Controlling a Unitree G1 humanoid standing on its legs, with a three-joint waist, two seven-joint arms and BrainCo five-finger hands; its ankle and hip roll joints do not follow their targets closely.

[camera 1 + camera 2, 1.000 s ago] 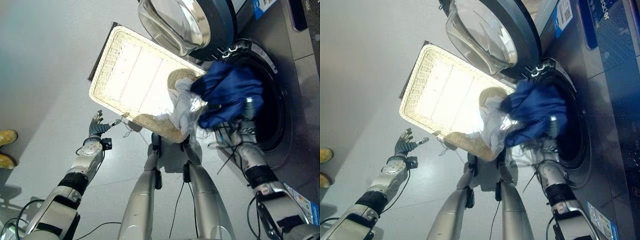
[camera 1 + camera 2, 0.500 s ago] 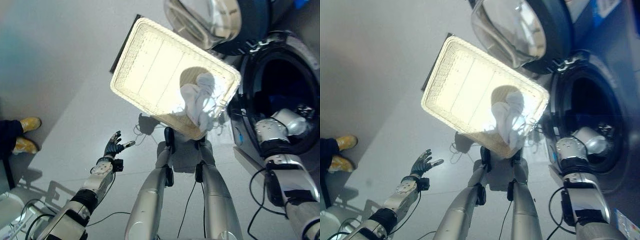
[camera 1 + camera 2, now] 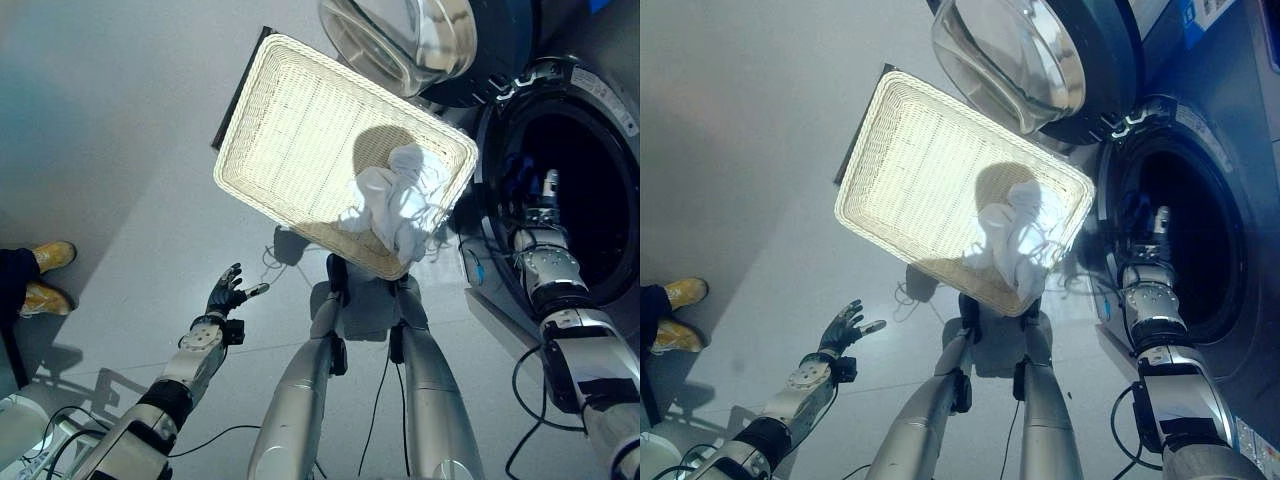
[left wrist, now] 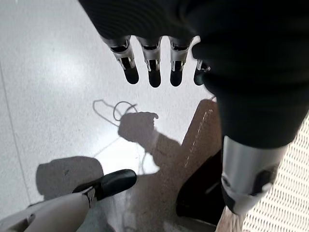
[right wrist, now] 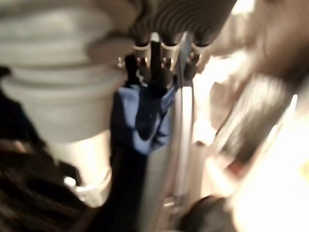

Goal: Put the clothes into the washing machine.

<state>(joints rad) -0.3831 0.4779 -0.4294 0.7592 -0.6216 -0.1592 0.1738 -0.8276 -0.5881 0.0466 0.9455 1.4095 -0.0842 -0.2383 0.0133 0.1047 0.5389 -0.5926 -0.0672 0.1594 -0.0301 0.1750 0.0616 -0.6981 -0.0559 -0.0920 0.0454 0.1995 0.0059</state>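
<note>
A blue garment [image 5: 142, 121] hangs just inside the washing machine's dark drum opening [image 3: 590, 150], against the grey rubber seal [image 5: 53, 96]. A bit of blue [image 3: 516, 172] shows at the drum's left rim. My right hand [image 3: 545, 205] is at that rim, right by the blue garment. A crumpled white garment [image 3: 400, 200] lies in the near right corner of the white wicker basket [image 3: 260, 100]. My left hand [image 3: 226, 295] hovers open over the floor, left of the basket, holding nothing.
The washer's round glass door [image 3: 420, 35] stands swung open above the basket's far right corner. A person's yellow shoes [image 3: 45, 270] stand on the grey floor at the far left. A thin cord loop [image 4: 113, 108] lies on the floor near my left hand.
The blue garment, held at the drum mouth a second ago, has gone inside. My right arm reached deep in, then drew back to the rim. The camera shifted; the left hand stayed idle.
</note>
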